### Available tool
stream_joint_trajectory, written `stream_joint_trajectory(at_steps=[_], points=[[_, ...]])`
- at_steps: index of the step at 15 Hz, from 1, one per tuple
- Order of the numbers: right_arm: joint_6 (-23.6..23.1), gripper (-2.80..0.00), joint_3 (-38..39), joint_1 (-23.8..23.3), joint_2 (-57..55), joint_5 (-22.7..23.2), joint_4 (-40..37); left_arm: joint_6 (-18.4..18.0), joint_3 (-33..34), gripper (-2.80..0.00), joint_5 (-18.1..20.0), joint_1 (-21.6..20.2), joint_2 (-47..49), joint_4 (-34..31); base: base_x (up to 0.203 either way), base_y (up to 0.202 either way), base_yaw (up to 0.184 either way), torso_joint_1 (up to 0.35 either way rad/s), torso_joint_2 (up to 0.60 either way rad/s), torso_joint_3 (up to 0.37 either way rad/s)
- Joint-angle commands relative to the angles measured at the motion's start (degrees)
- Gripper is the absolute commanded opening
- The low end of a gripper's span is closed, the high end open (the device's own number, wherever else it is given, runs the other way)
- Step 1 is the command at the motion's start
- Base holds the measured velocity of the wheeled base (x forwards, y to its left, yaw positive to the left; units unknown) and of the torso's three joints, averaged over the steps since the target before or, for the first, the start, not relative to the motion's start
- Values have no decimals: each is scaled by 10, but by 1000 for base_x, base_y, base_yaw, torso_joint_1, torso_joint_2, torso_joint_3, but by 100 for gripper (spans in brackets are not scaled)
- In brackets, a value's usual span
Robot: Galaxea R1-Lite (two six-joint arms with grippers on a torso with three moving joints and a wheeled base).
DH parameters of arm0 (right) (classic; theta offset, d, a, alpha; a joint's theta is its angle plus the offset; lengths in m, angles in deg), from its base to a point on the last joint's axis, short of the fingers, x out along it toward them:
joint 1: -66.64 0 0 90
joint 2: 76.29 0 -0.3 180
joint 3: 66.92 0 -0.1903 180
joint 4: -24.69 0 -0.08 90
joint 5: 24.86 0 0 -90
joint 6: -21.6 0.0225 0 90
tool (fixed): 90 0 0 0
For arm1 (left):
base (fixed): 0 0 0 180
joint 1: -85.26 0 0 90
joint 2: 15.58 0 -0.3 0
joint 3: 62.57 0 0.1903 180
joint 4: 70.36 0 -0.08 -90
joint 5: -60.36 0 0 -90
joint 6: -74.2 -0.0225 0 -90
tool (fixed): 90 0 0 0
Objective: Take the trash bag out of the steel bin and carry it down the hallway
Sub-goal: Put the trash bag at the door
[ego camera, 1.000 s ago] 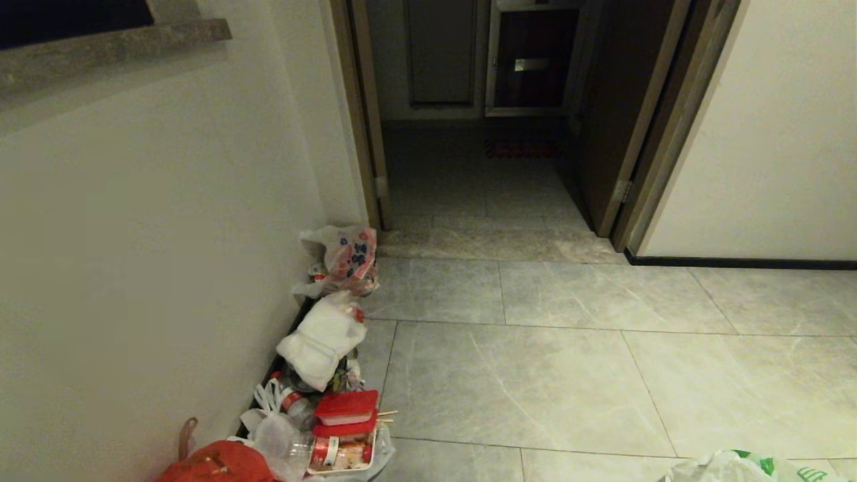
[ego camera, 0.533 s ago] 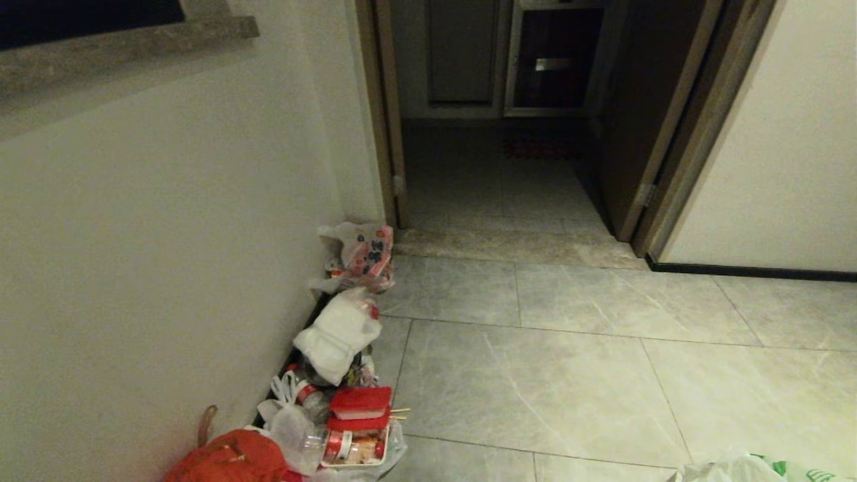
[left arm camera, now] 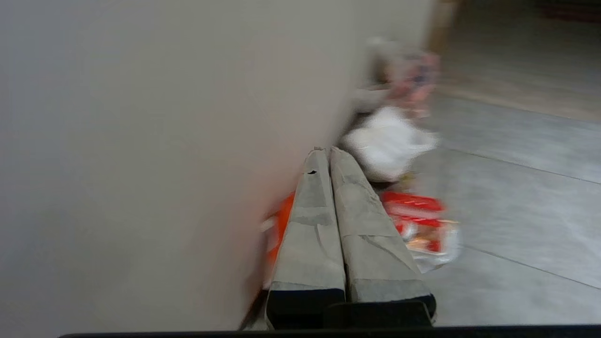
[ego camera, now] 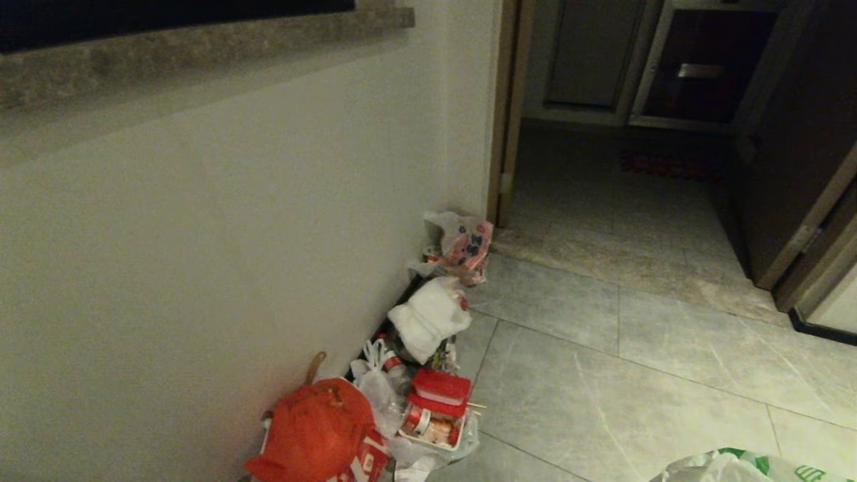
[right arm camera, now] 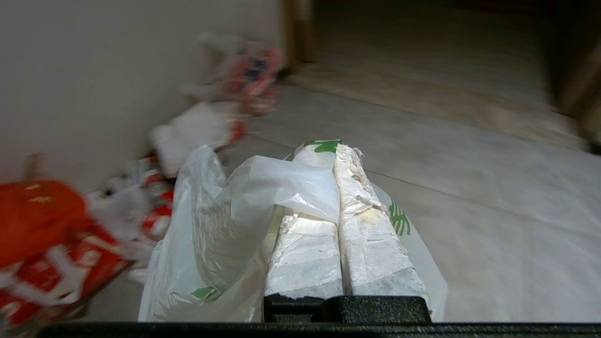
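The thin, crinkly, translucent white plastic trash bag with green printing [right arm camera: 220, 234] is pinched between the pressed-together, tape-wrapped fingers [right arm camera: 371, 249] of the right gripper [right arm camera: 336, 146]; a fold of the film drapes over one finger and the rest sags below and to both sides of the jaws. In the head view only a crumpled top of this bag [ego camera: 736, 466] shows, at the lower right edge of the frame, over the grey marbled floor tiles of the hallway [ego camera: 622, 388]. The bag is limp and bunched, so no clear long axis can be read; its gathered part lies along the gripper's fingers, which point out over the floor toward the dark doorway with brown wooden frame [ego camera: 622, 100]. The left gripper [left arm camera: 327, 150] has its two tape-wrapped fingers closed flat against each other with nothing between them, and it points along the plain off-white wall [ego camera: 201, 254]. At the foot of that wall lies a row of rubbish: a red-orange bag [ego camera: 315, 428] nearest, then a red-lidded plastic food container [ego camera: 438, 391], a white crumpled bag [ego camera: 428, 318], and a pale bag with red and blue pattern [ego camera: 462, 248] just beside the door frame. A stone-coloured ledge [ego camera: 201, 47] runs along the top of the wall.
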Motion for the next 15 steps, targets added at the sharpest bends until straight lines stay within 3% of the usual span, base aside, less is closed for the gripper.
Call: stream_joint_trajectory(at_steps=[1,15], points=[[0,-280,2,0,1,0,0,0,1,-280,0,0,0,0,-1,-8,172,0,5,-2],[0,-280,2,0,1,0,0,0,1,-280,0,0,0,0,1,-8,173,3,3,3]])
